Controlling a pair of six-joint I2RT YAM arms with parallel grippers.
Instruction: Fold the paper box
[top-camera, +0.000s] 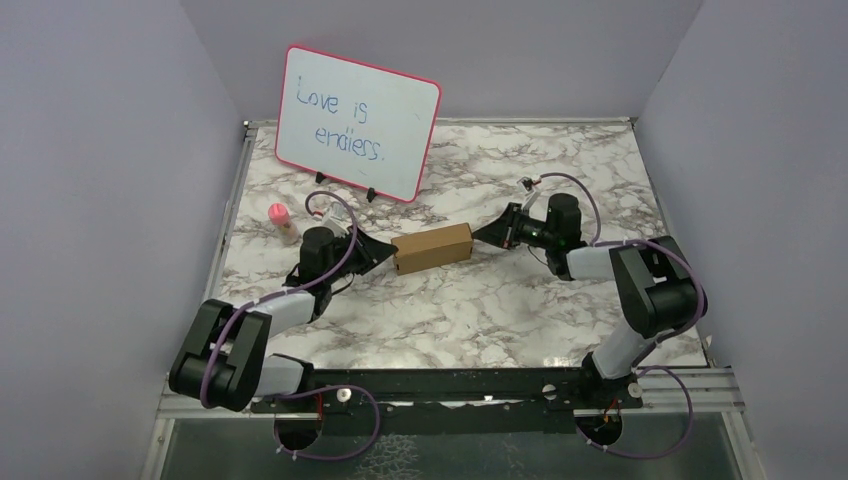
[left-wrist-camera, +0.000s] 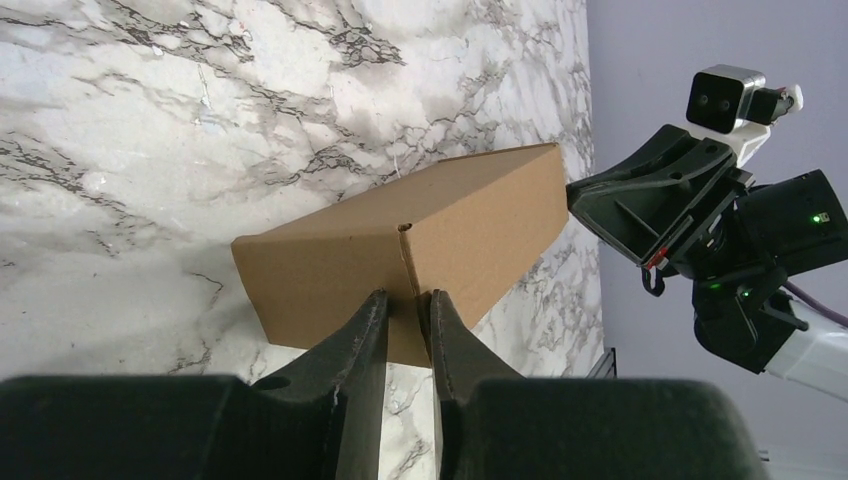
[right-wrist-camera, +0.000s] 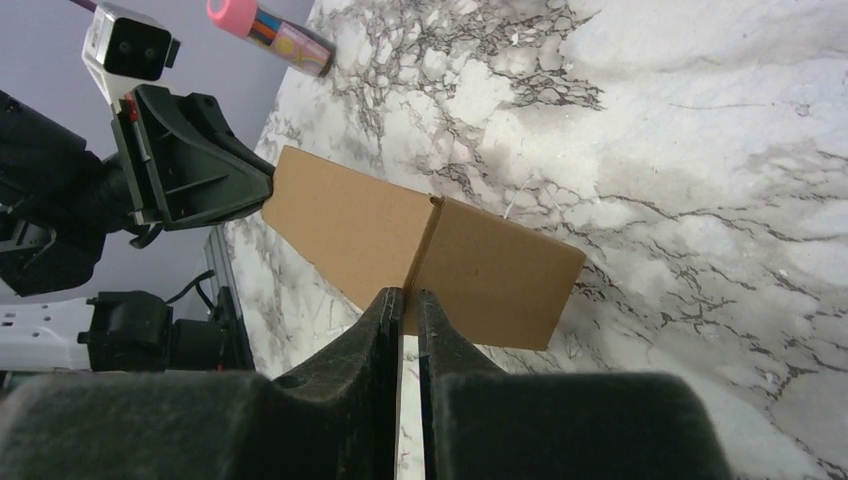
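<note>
Left gripper (top-camera: 385, 256) and right gripper (top-camera: 481, 233) face each other across the small plain brown cardboard box (top-camera: 432, 247). It lies on the grey-veined marble tabletop (top-camera: 480, 310) directly ahead of each set of tips, touching both. Each gripper's jaws are drawn narrow, almost closed, so the fingers (left-wrist-camera: 372, 312) act as a blunt pusher against an end, right at a seam; whether any card is nipped between them I cannot tell. Squeezing from opposite ends looks meant to seat the end flaps and stop the box sliding. Folding seems nearly finished. Off behind the left gripper's wrist lies a pink-capped clear tube, and beyond both grippers stands a pink-framed whiteboard (top-camera: 358, 122).
</note>
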